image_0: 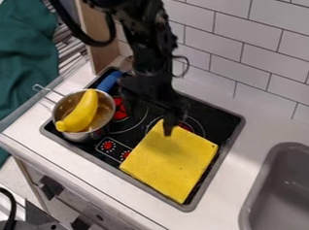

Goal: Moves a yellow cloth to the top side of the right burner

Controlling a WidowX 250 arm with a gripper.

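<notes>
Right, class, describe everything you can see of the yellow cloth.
The cloth is plain yellow and roughly square, with a small dark mark by its right corner. It lies nearly flat on the black stove, set like a diamond, partly covering the right burner. The gripper is at its upper corner; whether it grips there is unclear.

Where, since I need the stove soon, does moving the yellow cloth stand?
Partly done, it seems: the yellow cloth overlaps the lower part of the right burner. Under way: the gripper is at the cloth's top corner, grip unclear. Left, likely: shifting it to the burner's uncovered top side.
</notes>
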